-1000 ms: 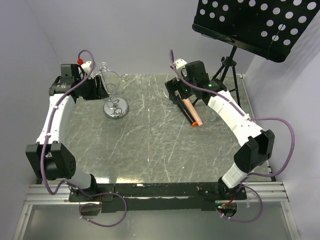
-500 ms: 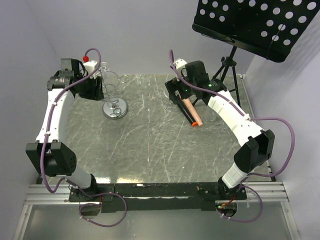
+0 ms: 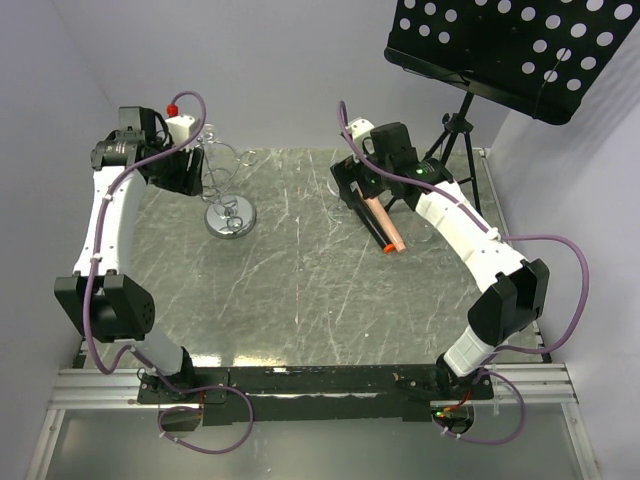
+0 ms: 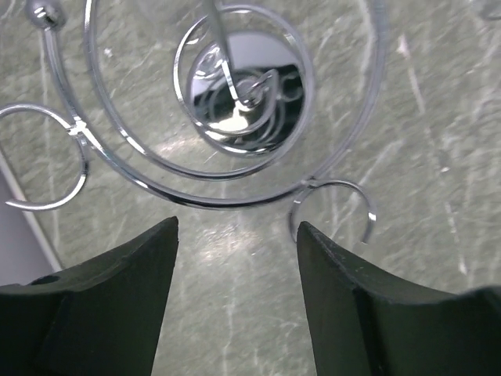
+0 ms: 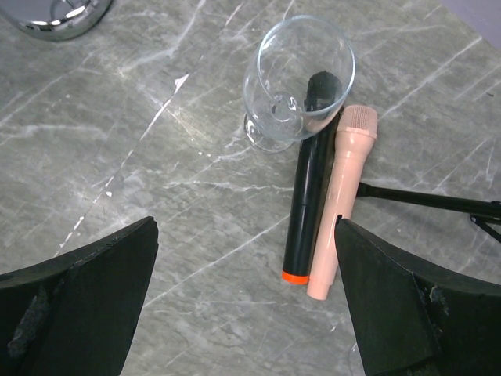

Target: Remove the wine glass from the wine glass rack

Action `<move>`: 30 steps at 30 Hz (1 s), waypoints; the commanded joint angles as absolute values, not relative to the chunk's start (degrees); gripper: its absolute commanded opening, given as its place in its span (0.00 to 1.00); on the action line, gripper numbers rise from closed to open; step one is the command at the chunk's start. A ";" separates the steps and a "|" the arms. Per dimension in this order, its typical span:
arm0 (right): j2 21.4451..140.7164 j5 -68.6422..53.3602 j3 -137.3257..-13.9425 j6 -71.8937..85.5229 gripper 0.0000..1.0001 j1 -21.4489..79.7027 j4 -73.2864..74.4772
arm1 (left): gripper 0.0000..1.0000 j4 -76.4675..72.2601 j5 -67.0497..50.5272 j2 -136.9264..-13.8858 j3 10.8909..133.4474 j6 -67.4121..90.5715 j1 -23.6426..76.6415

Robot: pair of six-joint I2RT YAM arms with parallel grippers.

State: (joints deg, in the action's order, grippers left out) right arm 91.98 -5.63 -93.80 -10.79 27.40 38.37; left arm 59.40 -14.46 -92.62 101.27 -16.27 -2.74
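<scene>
Chrome wine glass rack (image 3: pixel 231 220) stands at the far left of the bench (image 3: pixel 300 290), right under the left fingers (image 4: pixel 117 298), which are spread and hold nothing. The wine glass (image 5: pixel 301 78) stands on the bench below the right fingers (image 5: pixel 86 298), wide apart and empty. A black cylinder (image 5: pixel 309 188) and a pink cylinder (image 5: pixel 337 204) lie just beside the glass, near a music stand (image 3: pixel 510 40).

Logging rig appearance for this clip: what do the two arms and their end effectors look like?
The left arm and right arm both have smooth white shells between chunky black joint housings. A purple cable loops along each arm. A small red cap sits at the left wrist. The left end effector and right end effector have broad, matte black, wedge-shaped fingers.
</scene>
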 commanded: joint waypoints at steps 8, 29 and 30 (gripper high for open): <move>89.82 -4.92 -93.08 -11.60 1.00 27.86 36.65 | 0.68 56.78 -22.15 -87.45 98.79 -7.64 -2.37; 89.83 -4.57 -92.64 -12.04 1.00 27.95 36.56 | 0.43 58.09 -16.00 -89.91 96.32 -15.20 -0.97; 89.91 -4.57 -92.55 -12.04 1.00 27.95 36.56 | 0.42 58.62 -15.74 -90.43 96.76 -15.55 -0.97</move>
State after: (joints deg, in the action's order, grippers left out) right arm 91.96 -5.34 -92.64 -11.46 27.40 38.30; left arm 57.45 -18.61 -89.01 94.74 -12.27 -1.04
